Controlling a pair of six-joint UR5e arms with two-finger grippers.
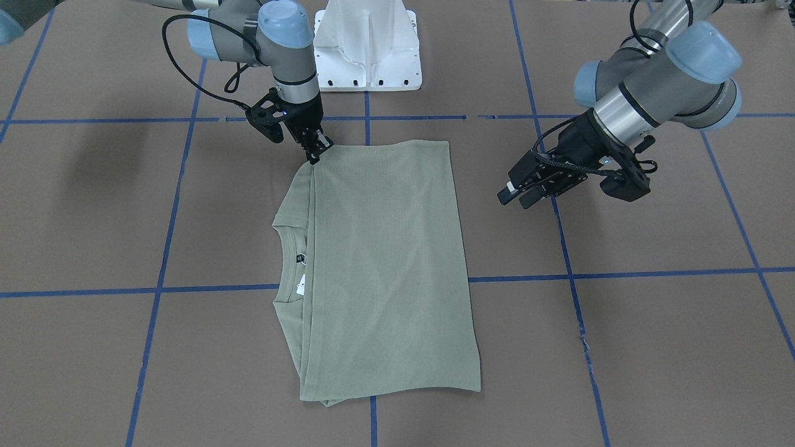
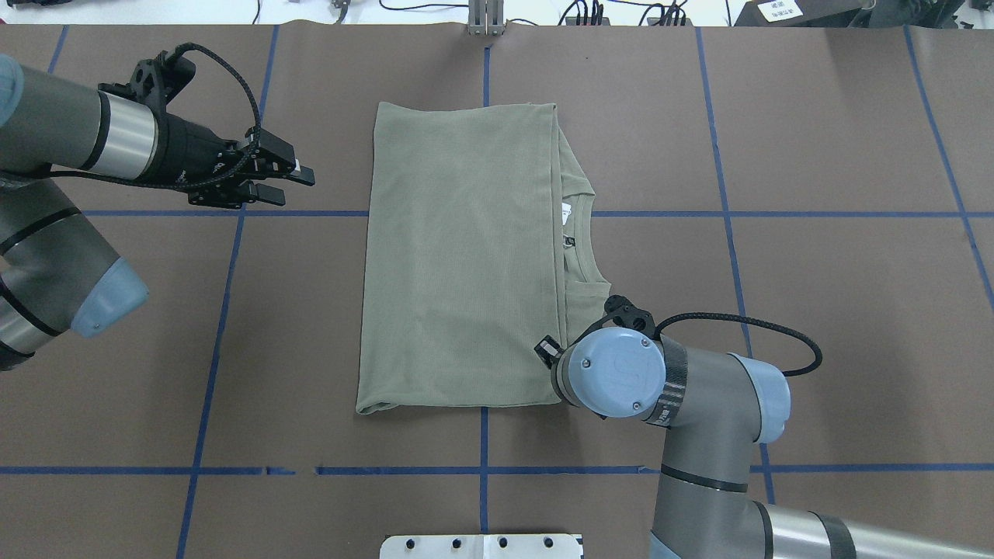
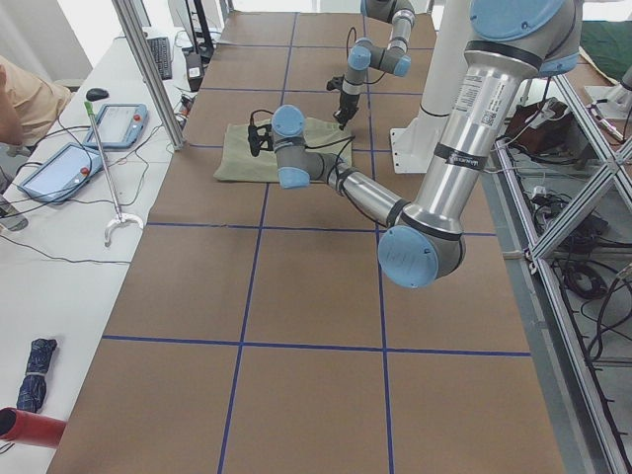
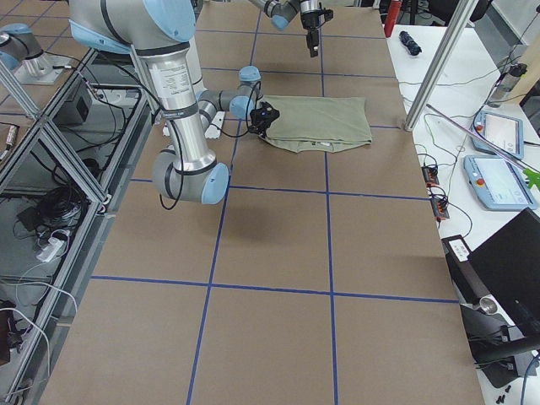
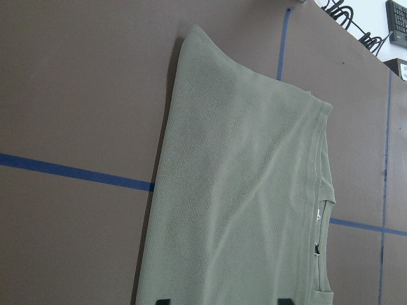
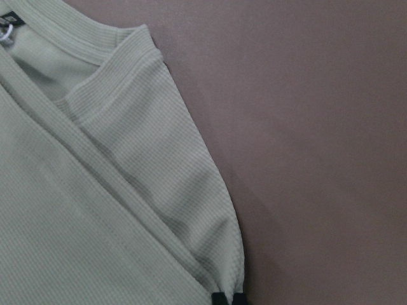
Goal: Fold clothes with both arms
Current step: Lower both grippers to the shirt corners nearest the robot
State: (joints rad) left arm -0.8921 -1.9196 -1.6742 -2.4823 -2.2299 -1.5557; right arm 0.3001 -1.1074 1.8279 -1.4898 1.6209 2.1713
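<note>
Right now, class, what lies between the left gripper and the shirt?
Only bare brown table lies between the left gripper, jaws open, and the shirt; the overhead view shows it.

The right tool (image 4: 264, 116) sat at a corner of the folded green shirt (image 4: 325, 121) on the brown bench (image 4: 278, 245); the left tool (image 4: 311, 42) hung well apart.

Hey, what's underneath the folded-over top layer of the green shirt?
Under the shirt's top layer, only the round collar, the white hang tag and a shoulder strip peek out along one side. The sleeves and anything else beneath are covered and cannot be seen.
</note>
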